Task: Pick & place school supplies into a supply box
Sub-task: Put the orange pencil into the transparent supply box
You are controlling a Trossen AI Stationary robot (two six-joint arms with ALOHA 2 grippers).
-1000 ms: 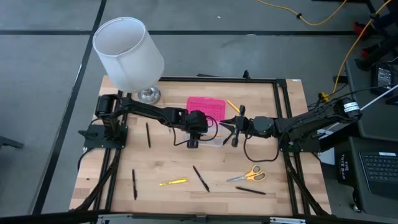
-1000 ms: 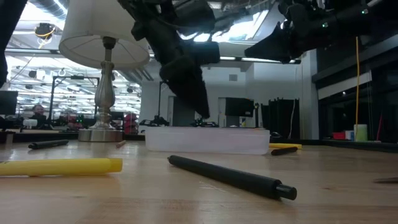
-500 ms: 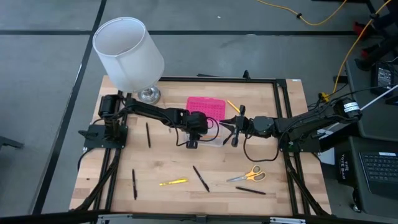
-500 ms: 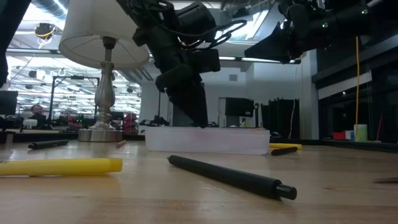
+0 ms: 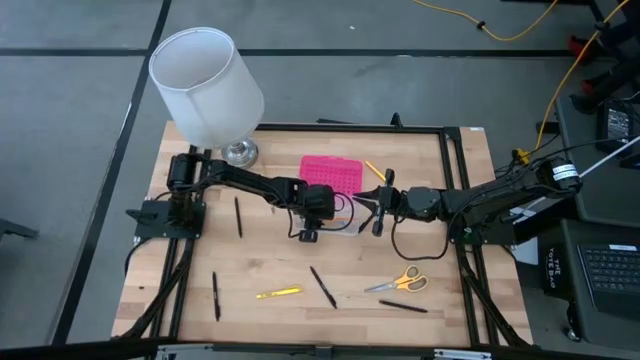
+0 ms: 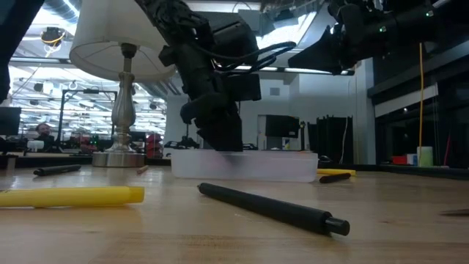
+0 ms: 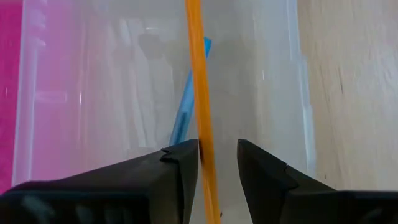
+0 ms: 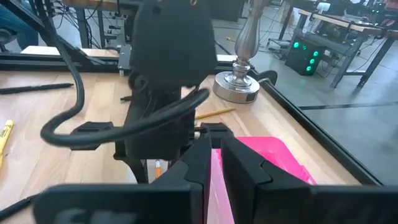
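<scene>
The supply box lies mid-table: its pink lid (image 5: pixel 330 172) is folded open beside the clear base (image 6: pixel 249 165). My left gripper (image 7: pixel 217 162) points down into the base, its fingers apart. An orange pencil (image 7: pixel 200 81) runs lengthwise between them, and a blue pen (image 7: pixel 186 106) lies on the base's floor. My right gripper (image 5: pixel 378 205) hovers shut just right of the box. Yellow-handled scissors (image 5: pixel 397 282), a yellow marker (image 5: pixel 278 293) and black pens (image 5: pixel 323 286) lie flat on the near part of the table. My left gripper comes from above, pointing down, with its fingers lying across the orange pencil at one end (image 7: pixel 208 186). The gap is wider than the pencil, which runs close along one finger (image 7: pixel 180 171). I cannot tell whether it touches.
A white-shaded lamp (image 5: pixel 207 85) stands at the table's far left corner. More black pens (image 5: pixel 238 216) (image 5: pixel 216 296) (image 5: pixel 402 306) lie on the left and near parts, and a pencil (image 5: pixel 374 170) beside the lid. A black frame (image 5: pixel 455 180) borders the table.
My left gripper has come down from above the box until its fingers reach into the clear base. The right arm has kept still.
</scene>
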